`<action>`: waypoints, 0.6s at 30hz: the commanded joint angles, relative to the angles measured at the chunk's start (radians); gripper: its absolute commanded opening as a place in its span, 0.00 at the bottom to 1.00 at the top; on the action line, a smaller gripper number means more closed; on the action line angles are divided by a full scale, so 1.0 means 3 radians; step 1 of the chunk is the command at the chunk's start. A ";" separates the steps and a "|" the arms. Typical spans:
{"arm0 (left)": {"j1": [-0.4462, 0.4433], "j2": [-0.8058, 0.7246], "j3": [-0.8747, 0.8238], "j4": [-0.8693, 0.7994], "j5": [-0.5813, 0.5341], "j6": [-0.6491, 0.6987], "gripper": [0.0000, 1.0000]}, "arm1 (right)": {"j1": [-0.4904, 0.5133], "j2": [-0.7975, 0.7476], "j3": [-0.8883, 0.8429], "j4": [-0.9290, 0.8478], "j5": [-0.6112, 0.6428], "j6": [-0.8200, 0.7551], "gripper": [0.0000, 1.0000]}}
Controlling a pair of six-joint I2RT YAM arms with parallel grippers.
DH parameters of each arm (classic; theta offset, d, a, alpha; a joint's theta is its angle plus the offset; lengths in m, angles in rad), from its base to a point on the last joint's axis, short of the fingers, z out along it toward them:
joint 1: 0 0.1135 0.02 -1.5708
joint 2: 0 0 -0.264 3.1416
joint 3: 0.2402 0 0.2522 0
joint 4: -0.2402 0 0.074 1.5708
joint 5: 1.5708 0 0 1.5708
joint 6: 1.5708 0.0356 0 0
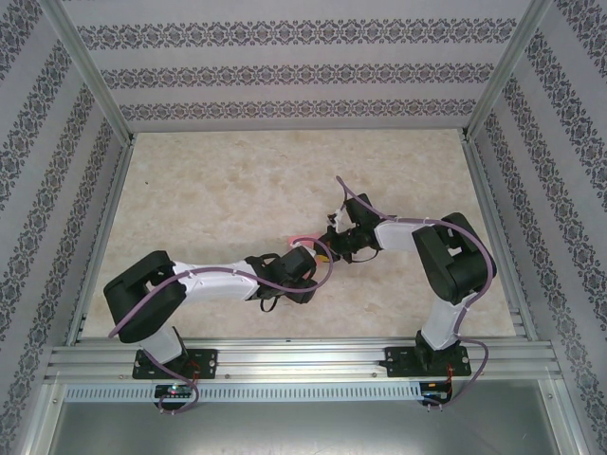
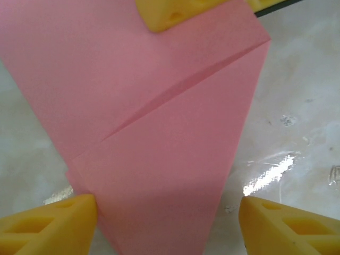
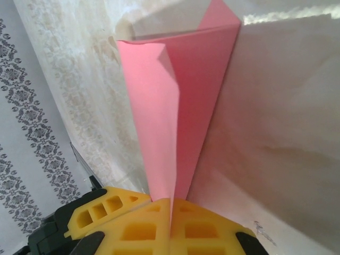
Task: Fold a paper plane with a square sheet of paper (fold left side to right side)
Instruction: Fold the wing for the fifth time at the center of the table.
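Note:
The pink-red sheet of paper (image 2: 164, 133) is folded into a narrow, tapering shape with a diagonal flap edge across it. It lies on the table between the two wrists, and a small pink part of this paper (image 1: 302, 237) shows from above. My left gripper (image 2: 169, 206) is open, its yellow fingers (image 2: 48, 226) standing on either side of the paper's narrow end; the left one is close to the paper's edge. My right gripper (image 3: 170, 204) is shut on one end of the folded paper (image 3: 186, 106), lifting its layers. A right finger (image 2: 175, 13) presses in at the paper's far end.
The marbled table (image 1: 218, 180) stretches back and to both sides of the arms. Patterned walls (image 1: 285, 71) and aluminium posts (image 1: 90, 66) enclose it. A metal rail (image 1: 303, 360) runs along the near edge by the arm bases.

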 commanded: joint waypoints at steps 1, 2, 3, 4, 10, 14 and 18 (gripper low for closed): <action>-0.0056 0.0061 0.0064 0.0111 -0.0100 -0.0024 0.71 | 0.0046 0.0027 0.0122 -0.0163 0.0094 -0.0042 0.06; -0.0056 0.0079 0.0064 0.0122 -0.0102 -0.0026 0.70 | 0.0054 0.0036 0.0143 -0.0203 0.0108 -0.0065 0.06; -0.0060 0.0095 0.0064 0.0121 -0.0104 -0.0028 0.70 | 0.0059 0.0048 0.0161 -0.0243 0.0121 -0.0077 0.06; -0.0061 0.0104 0.0066 0.0116 -0.0108 -0.0031 0.70 | 0.0060 0.0052 0.0175 -0.0272 0.0136 -0.0087 0.06; -0.0070 -0.0040 0.0065 0.0072 -0.0122 -0.0052 0.71 | 0.0060 0.0095 0.0228 -0.0415 0.0214 -0.0147 0.06; -0.0151 -0.0232 0.0137 -0.0104 -0.0270 -0.0001 0.71 | 0.0060 0.0095 0.0231 -0.0413 0.0232 -0.0139 0.06; -0.0287 -0.0212 0.0311 -0.0365 -0.0490 0.0033 0.72 | 0.0060 0.0095 0.0233 -0.0414 0.0227 -0.0140 0.06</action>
